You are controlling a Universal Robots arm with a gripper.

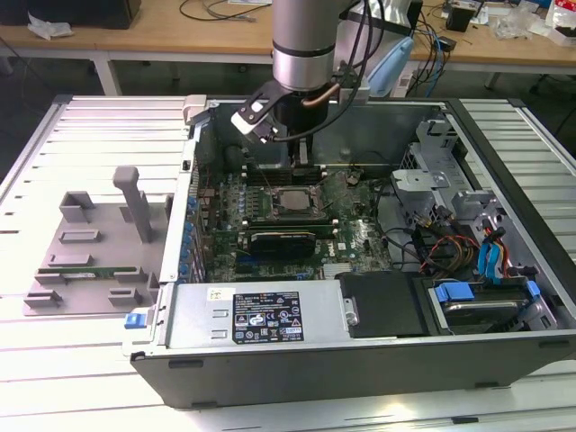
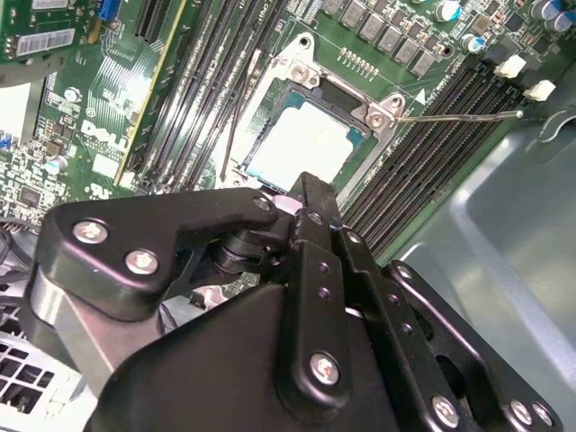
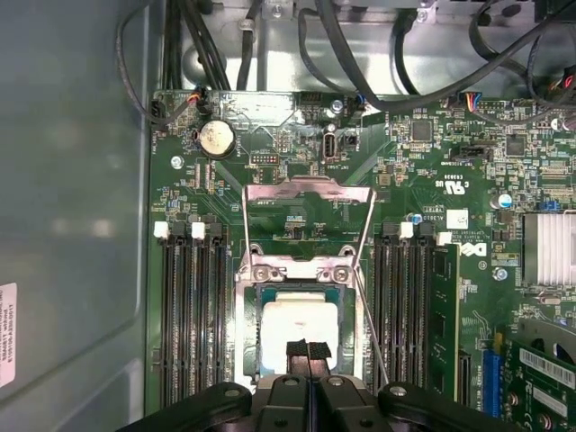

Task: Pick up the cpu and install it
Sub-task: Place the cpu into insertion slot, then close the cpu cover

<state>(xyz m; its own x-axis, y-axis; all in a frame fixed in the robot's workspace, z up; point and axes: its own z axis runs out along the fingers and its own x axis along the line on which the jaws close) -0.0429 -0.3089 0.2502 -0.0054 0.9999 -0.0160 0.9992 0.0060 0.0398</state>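
Nearest, in both wrist views, the black gripper [image 3: 308,349] [image 2: 307,191], fingertips pressed together with nothing pinched between them, poised right over the cpu [image 3: 290,326] [image 2: 301,144]; touching it or just above, impossible to tell. Beneath, that cpu lying flat in its square socket, silver top up; in the exterior view the same cpu [image 1: 290,200] just below the arm. Just beyond, the socket's metal plate [image 3: 309,192] swung open, a thin wire lever [image 3: 371,315] slanting alongside. On either side, rows of black memory slots [image 3: 193,315]. Further on, the green circuit board [image 3: 270,121] with a round coin battery [image 3: 217,139], black cables [image 3: 193,40] past its edge. Around all that, the open computer case [image 1: 360,364] lying on a slatted table [image 1: 54,378]. On the exterior view's left, beside the case, a grey holder [image 1: 90,252]. Farthest back, a wooden bench [image 1: 180,36].
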